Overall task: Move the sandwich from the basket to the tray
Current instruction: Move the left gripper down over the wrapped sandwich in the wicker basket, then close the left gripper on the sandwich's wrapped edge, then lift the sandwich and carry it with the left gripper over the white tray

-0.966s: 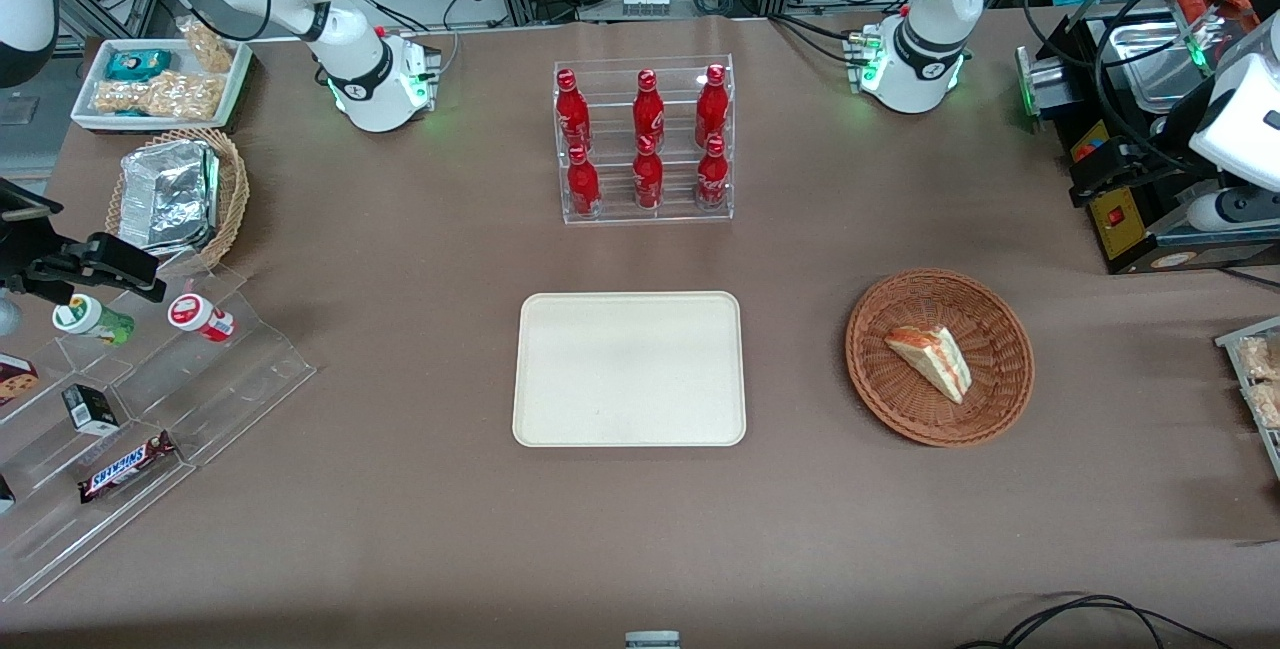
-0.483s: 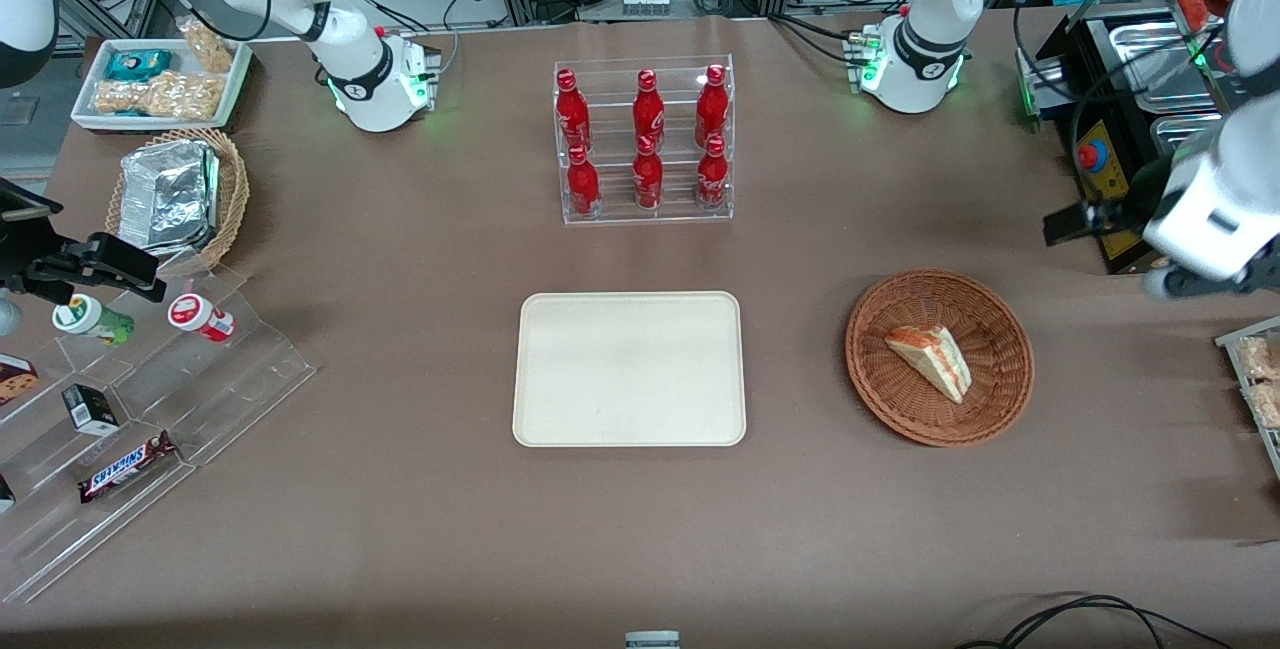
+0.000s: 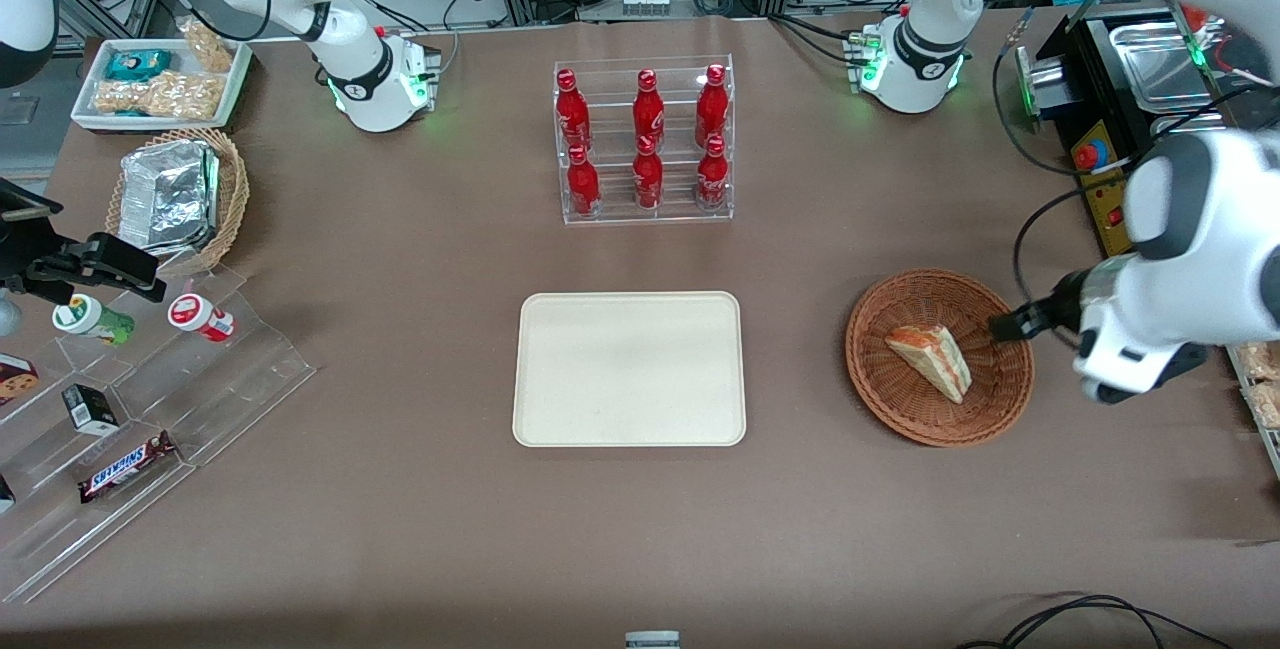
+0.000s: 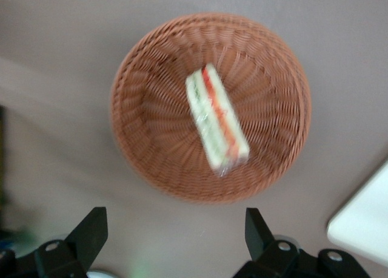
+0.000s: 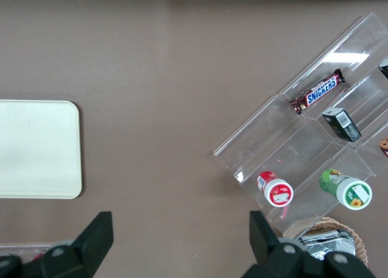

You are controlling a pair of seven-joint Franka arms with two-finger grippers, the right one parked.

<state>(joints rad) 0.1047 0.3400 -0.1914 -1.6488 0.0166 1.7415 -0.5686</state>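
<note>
The whole table (image 3: 400, 529) was seen from high at the front. The basket (image 4: 151, 162) and sandwich (image 4: 216, 118) were viewed straight down, close, from the left wrist, the gripper (image 4: 176, 241) spread wide at 6 o'clock. The tray (image 5: 36, 150) was shared by the front and right wrist views.

The left arm is glossy white with rounded links, grey-black joint bands, a green-lit base ring and a looping black cable; its tool (image 4: 173, 241), above the table beside the basket, has black wedge-shaped fingers (image 4: 91, 229) set wide apart
</note>
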